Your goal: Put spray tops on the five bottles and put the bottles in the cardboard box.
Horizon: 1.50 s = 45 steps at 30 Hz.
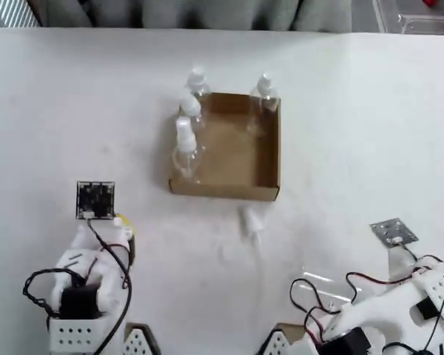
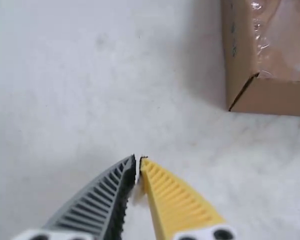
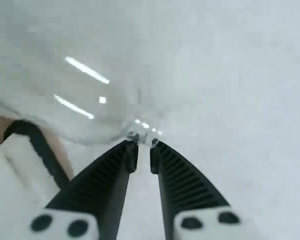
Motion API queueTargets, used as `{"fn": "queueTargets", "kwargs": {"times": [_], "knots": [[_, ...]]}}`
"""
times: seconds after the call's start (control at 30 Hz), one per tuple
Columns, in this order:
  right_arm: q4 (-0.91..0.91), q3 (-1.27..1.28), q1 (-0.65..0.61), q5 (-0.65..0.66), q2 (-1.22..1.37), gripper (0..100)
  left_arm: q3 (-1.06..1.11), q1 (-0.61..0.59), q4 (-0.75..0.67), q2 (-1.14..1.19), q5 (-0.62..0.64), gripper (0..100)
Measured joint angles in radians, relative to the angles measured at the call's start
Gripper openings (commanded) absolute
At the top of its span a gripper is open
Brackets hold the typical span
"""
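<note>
The cardboard box [image 1: 260, 176] stands mid-table, and its corner [image 2: 270, 95] shows in the left wrist view. Three clear bottles with white spray tops [image 1: 185, 145] stand along one side of the box and another [image 1: 264, 93] at its far corner. A loose spray top [image 1: 249, 221] lies on the table in front of the box. A clear bottle [image 1: 312, 279], seen mostly as glints [image 3: 87, 70], lies by the right arm [image 1: 399, 303]. My right gripper [image 3: 143, 145] is barely open, its tips at the bottle's edge. My left gripper [image 2: 138, 162] is shut on nothing, low over bare table short of the box.
The white table [image 1: 370, 133] runs wide around the box. The arms' bases and cables [image 1: 111, 259] crowd the near edge. A brown base part [image 3: 0, 130] and the black edge of a white bracket lie beside the right gripper.
</note>
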Motion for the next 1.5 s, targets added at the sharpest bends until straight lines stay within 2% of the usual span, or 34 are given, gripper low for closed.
{"fn": "queueTargets", "kwargs": {"times": [0.13,0.3,0.53,0.9,1.07,1.17,1.27,1.5], "knots": [[-0.061,0.000,-0.066,-0.166,0.000,1.8,0.000,0.000,0.000,0.000,0.000,2],[-0.100,0.000,-0.183,-0.285,0.000,1.6,0.000,0.000,0.000,0.000,0.000,2],[-0.298,0.000,-0.345,-0.496,0.000,1.8,0.000,0.000,0.000,0.000,0.000,2],[-0.528,0.006,-0.500,-0.878,0.002,1.9,0.000,0.000,0.000,0.000,0.000,2],[-0.532,0.006,-0.559,-1.039,0.002,10.3,0.000,0.000,0.000,0.000,0.000,2],[-0.486,0.006,-0.569,-1.142,0.002,16.6,0.000,0.000,0.000,0.000,0.000,2],[-0.371,-0.005,-0.565,-1.231,-0.006,16.8,0.000,0.000,0.000,0.000,-0.008,2],[0.006,-0.117,-0.566,-1.278,-0.153,16.6,0.000,0.000,0.000,0.000,-0.091,2]]}}
